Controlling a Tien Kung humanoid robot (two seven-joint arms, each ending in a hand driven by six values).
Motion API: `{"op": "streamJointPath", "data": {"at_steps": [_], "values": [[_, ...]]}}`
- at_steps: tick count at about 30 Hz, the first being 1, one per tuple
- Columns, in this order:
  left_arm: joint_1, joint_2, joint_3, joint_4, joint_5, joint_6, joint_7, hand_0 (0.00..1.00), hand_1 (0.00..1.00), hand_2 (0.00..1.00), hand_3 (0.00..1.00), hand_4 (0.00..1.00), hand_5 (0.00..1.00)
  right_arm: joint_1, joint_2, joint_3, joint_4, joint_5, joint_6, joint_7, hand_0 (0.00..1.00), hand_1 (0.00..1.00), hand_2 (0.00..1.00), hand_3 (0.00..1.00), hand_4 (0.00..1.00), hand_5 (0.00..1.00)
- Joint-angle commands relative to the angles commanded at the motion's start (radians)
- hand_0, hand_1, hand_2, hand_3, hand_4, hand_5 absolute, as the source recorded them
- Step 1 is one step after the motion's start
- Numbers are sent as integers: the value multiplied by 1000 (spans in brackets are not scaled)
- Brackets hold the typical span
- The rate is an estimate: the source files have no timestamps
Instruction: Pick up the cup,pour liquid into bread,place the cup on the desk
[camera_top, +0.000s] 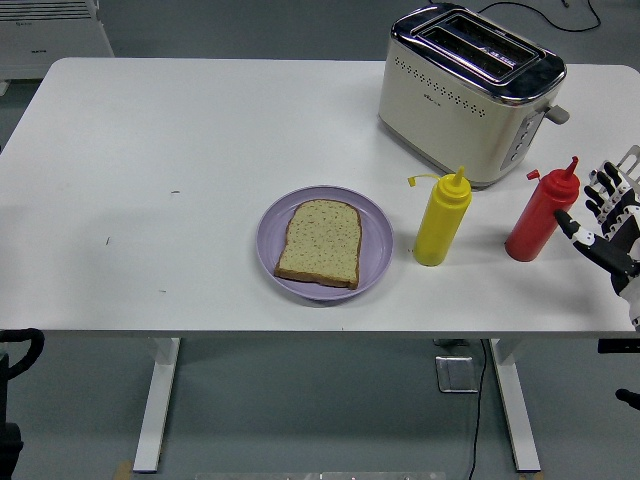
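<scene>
Right hand (610, 225) open, fingers spread, just beside red squeeze bottle (541, 217) — upright, cap off nozzle — bread (320, 243) on purple plate (375, 245).

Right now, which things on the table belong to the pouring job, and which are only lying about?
For the job:
red squeeze bottle, beside the open right hand
bread slice
purple plate

Lying about:
yellow squeeze bottle
toaster

Right hand (607, 222) fingers spread beside red squeeze bottle (541, 213), yellow bottle (442, 218), bread (320, 243) on purple plate (377, 243), toaster (468, 92)
</scene>
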Motion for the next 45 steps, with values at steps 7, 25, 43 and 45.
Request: {"op": "streamJointPath", "data": {"at_steps": [7, 25, 43, 45], "values": [[1, -1, -2, 0, 3, -2, 1, 721, 741, 742, 675, 651, 998, 47, 15, -58, -26, 40, -35, 0, 976, 929, 970, 998, 925, 229], [-2, -3, -7, 1, 3, 1, -7, 721, 741, 742, 674, 650, 998, 145, 55, -177, -90, 219, -206, 41, 631, 558, 486, 652, 909, 232], [-2, -2, -12, 2, 4, 0, -9, 721, 741, 742, 673, 648, 998, 176, 84, -207, -123, 302, -281, 107, 334, 302, 318, 357, 860, 164], [-2, -1, -12, 2, 4, 0, -9, 721, 741, 742, 673, 648, 998, 179, 86, -209, -124, 305, -283, 110, 334, 302, 318, 357, 860, 164]]}}
